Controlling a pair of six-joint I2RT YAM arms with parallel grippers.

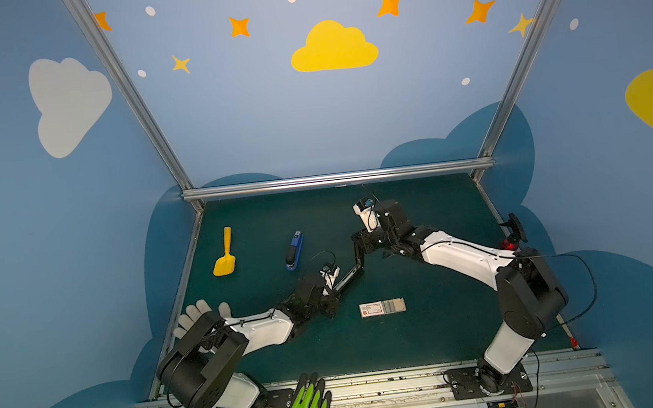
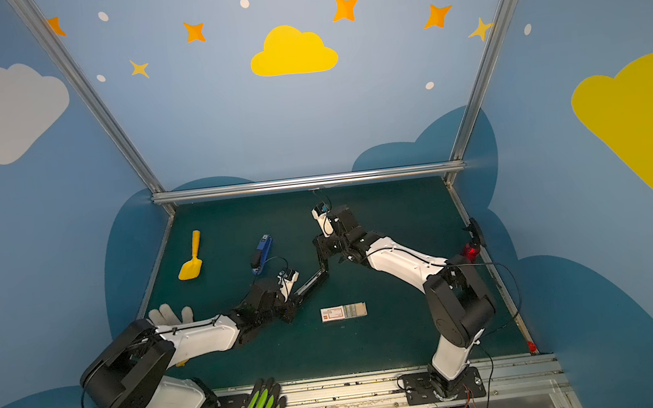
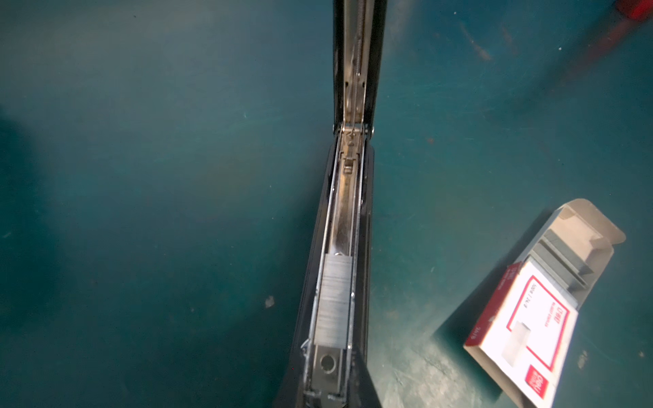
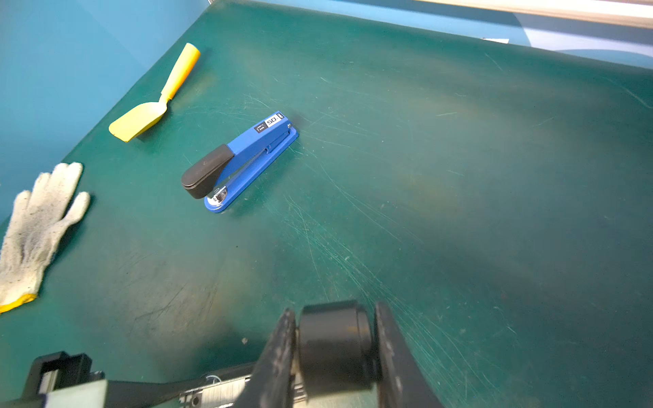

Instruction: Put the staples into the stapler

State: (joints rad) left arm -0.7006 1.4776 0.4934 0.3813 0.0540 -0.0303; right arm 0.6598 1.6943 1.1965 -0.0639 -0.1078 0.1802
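two robot arms hold a black stapler [image 1: 349, 278] open over a green table [image 1: 435, 326], in the middle of both top views. the left end effector [image 1: 333, 297] is closed narrow on the stapler's front end. the right end effector [image 4: 335, 353] clamps the rounded tip of the lid, which is raised at the hinge.

in the left wrist view a short silvery strip of staples [image 3: 334, 300] lies inside the metal channel, low in the frame, with bare channel above it up to the hinge. the staple box [image 1: 382, 307] lies slid open on the table, to the lower right of the stapler and apart from it, with more strips showing in its tray.

the loading looks mostly done: a strip is in, and what seems left is to swing the lid shut.

a blue stapler [image 1: 294, 250], a yellow scoop [image 1: 224, 253] and a white glove [image 4: 39, 226] lie untouched at left.

the left end effector's fingers are cut off at the bottom edge of its wrist view. whether the strip is fully seated, and whether the stapler rests on the table, is hard to tell.
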